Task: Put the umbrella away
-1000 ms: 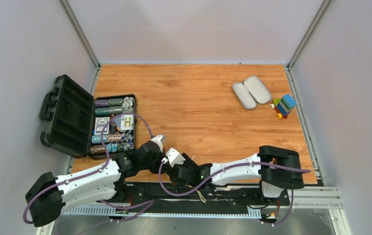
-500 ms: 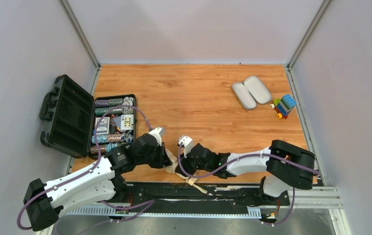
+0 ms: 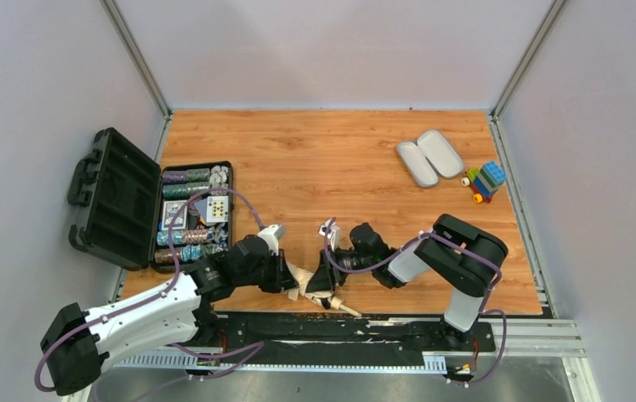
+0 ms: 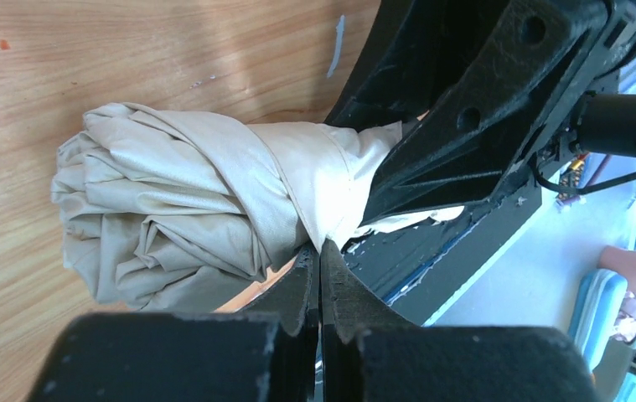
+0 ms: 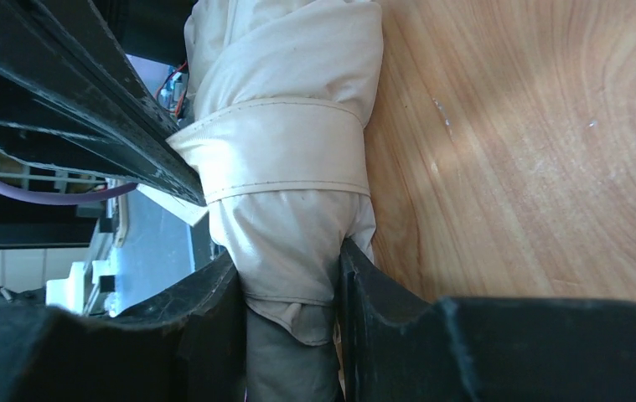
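The beige folded umbrella (image 3: 305, 276) lies at the table's near edge between both grippers, its pale handle end (image 3: 348, 309) poking over the edge. In the left wrist view the bundled umbrella (image 4: 180, 209) is wrapped by its strap, and my left gripper (image 4: 321, 251) is shut, pinching the strap tab's tip. My left gripper (image 3: 291, 278) sits just left of the bundle. From the right, my right gripper (image 3: 323, 280) is shut on the umbrella's fabric. The umbrella (image 5: 285, 84) with its strap band (image 5: 272, 159) fills the right wrist view, clamped between my right gripper's (image 5: 293, 276) fingers.
An open black case (image 3: 113, 197) holding poker chips and cards stands at the left. A lilac-grey oval hard case (image 3: 429, 157) lies open at the back right, beside a colourful toy block vehicle (image 3: 485, 180). The black base rail (image 3: 381, 325) runs just below the umbrella.
My right gripper has turned almost in place at the umbrella and narrowed its jaws onto the fabric. The left gripper stayed shut and shifted slightly right.
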`<state>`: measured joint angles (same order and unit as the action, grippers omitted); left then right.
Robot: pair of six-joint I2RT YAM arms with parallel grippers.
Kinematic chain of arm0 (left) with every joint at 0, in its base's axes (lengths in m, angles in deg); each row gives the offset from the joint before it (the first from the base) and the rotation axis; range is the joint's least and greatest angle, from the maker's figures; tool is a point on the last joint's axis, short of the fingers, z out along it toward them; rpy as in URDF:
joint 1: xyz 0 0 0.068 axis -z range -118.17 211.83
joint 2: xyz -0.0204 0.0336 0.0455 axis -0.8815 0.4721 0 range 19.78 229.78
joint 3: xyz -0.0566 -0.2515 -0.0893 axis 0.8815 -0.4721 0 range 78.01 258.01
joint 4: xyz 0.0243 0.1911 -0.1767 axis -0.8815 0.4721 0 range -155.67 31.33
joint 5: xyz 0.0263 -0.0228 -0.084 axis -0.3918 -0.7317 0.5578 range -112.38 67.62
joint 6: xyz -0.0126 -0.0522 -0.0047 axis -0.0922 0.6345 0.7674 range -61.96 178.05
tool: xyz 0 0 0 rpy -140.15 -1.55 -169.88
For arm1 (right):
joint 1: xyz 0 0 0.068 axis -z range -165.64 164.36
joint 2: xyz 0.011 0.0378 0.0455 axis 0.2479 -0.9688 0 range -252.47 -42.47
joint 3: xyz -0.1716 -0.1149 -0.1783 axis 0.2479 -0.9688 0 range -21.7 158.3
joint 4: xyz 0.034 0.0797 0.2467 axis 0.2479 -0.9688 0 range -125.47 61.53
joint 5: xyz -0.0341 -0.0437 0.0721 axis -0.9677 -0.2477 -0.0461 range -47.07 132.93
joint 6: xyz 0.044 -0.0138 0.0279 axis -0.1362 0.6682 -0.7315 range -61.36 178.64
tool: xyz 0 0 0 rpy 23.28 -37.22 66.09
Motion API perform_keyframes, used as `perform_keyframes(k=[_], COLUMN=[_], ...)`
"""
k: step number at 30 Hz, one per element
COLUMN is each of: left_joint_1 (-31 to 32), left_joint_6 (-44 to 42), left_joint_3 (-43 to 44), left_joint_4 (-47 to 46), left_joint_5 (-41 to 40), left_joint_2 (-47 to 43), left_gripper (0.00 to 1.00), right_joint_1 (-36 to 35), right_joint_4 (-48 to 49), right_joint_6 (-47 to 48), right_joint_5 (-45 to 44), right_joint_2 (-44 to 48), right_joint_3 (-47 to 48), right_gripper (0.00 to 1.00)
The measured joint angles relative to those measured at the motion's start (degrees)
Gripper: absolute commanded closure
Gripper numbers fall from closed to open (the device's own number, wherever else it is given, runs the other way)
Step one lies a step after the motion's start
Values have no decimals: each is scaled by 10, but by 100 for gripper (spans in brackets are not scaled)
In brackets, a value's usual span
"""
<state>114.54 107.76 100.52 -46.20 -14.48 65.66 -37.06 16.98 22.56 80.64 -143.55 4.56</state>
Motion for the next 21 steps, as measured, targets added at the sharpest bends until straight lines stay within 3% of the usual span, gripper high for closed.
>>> perform_keyframes(k=[5, 16, 21], left_joint_1=[-1, 14, 23], left_joint_6=[26, 74, 102], left_joint_3=[-50, -77, -119], left_joint_4=[-68, -58, -153], left_joint_5=[18, -6, -14], left_joint_2=[-20, -78, -42], left_gripper=[100, 100, 100], right_joint_1=[16, 37, 51], right_joint_4=[35, 92, 133], right_joint_6=[-24, -72, -113], right_joint_5=[41, 91, 116], right_joint_2=[-28, -72, -106], right_joint_3=[0, 0, 1], right_gripper=[100, 100, 100])
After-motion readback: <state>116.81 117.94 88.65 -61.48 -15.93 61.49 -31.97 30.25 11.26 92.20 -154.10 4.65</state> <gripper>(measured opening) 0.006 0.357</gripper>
